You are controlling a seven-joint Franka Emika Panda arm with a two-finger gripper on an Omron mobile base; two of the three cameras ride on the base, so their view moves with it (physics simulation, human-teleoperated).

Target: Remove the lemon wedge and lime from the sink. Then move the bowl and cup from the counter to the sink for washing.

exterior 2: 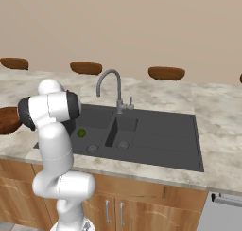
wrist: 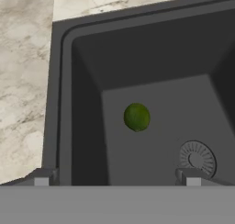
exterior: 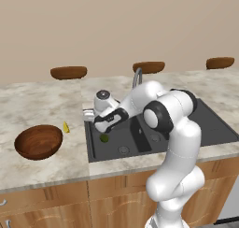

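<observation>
Now the wide-open gripper (wrist: 117, 176) hangs above the lime (wrist: 137, 117) (in the sink (wrist: 62, 103))

Flanking base views; hand view over sink (wrist: 64, 103)

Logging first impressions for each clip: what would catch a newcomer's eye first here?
The white arm bends over the dark sink, its open gripper above the left basin, where a lime lies beside the round drain. On the counter left of the sink sits a wooden bowl, with a lemon wedge beside it.
</observation>
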